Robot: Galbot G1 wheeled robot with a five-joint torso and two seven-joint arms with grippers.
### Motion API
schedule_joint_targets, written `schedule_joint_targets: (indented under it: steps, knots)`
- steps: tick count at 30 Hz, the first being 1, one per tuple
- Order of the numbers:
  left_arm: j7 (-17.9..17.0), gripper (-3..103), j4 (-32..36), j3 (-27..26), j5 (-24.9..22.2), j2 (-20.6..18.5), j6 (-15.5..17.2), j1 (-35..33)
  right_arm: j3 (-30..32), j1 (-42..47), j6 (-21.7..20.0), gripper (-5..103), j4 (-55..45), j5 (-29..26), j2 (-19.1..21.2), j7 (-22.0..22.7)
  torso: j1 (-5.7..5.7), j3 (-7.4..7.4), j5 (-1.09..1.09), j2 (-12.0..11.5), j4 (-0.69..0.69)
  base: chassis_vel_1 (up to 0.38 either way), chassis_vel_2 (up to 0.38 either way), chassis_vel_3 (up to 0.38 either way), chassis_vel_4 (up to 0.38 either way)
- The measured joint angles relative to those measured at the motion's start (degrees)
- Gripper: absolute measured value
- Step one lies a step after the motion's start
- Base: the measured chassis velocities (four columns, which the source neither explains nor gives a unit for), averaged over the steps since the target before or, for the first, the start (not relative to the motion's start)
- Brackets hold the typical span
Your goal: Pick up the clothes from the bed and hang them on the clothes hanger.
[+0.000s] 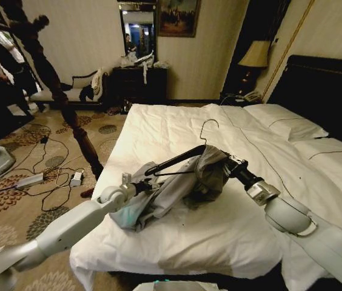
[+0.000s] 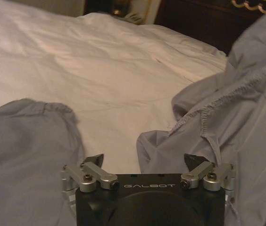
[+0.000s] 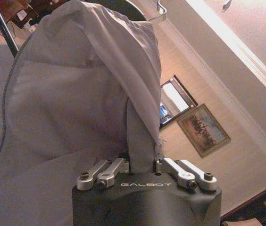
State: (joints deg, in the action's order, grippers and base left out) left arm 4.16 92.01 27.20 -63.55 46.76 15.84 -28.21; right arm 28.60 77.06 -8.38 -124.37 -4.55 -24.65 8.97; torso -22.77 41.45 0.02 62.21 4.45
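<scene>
One grey shirt (image 1: pixel 177 185) lies on the bed (image 1: pixel 231 224) near its foot, one shoulder already draped over the single black hanger (image 1: pixel 177 160), whose wire hook points up toward the headboard. The right gripper (image 3: pixel 141 165) is pinched on a fold of the shirt at the hanger's covered end. The left gripper (image 2: pixel 144 162), fingers spread and holding nothing, hovers beside the loose half. Risk: the bare hanger arm slipping out if the cloth is tugged unevenly.

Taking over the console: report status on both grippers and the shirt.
Right gripper shut on light grey wrinkled shirt, one shoulder over black triangular hanger. Left gripper open, low among the shirt's folds on white-duvet bed. Nothing in the way.
</scene>
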Motion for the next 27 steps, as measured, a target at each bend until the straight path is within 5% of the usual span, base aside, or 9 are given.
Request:
schedule_joint_targets:
  steps: [13, 14, 19, 23, 27]
  knots:
    - [1.22, 50, -2.61, 2.74, 1.62, 3.03, -2.63, 1.5, 0.04, 1.02, -0.83, 18, -0.98, -1.34, 0.2, 0.73, 0.0, -0.01, -0.02, 0.0, 0.01, 0.0, 0.0, 0.0, 0.0]
    - [1.19, 40, -2.53, 2.81, 1.57, 3.09, -2.63, 1.28, 0.18, 1.1, -0.83, 18, -1.02, -1.34, 0.24, 0.8, 0.0, -0.01, -0.02, 0.0, 0.02, 0.0, 0.0, 0.0, 0.0]
    - [0.9, 29, -1.98, 2.72, 1.58, 2.83, -2.71, 0.46, 0.32, 1.39, -0.83, 18, -1.17, -1.24, 0.26, 0.82, 0.01, -0.01, -0.02, 0.01, 0.01, 0.0, 0.0, 0.0, 0.0]
    - [0.03, 8, -1.36, 1.13, 1.54, 1.98, -2.87, -0.77, 0.32, 1.78, -0.83, 18, -1.21, -0.67, -0.07, 0.85, 0.01, -0.01, -0.02, 0.01, 0.01, 0.0, 0.0, 0.0, 0.0]
    - [-0.7, 1, -0.33, -0.77, 0.76, 1.25, -2.88, -1.69, 0.41, 2.23, -0.76, 18, -1.21, -0.54, -0.13, 0.89, 0.01, -0.01, -0.03, 0.01, 0.01, 0.0, 0.0, 0.0, 0.0]
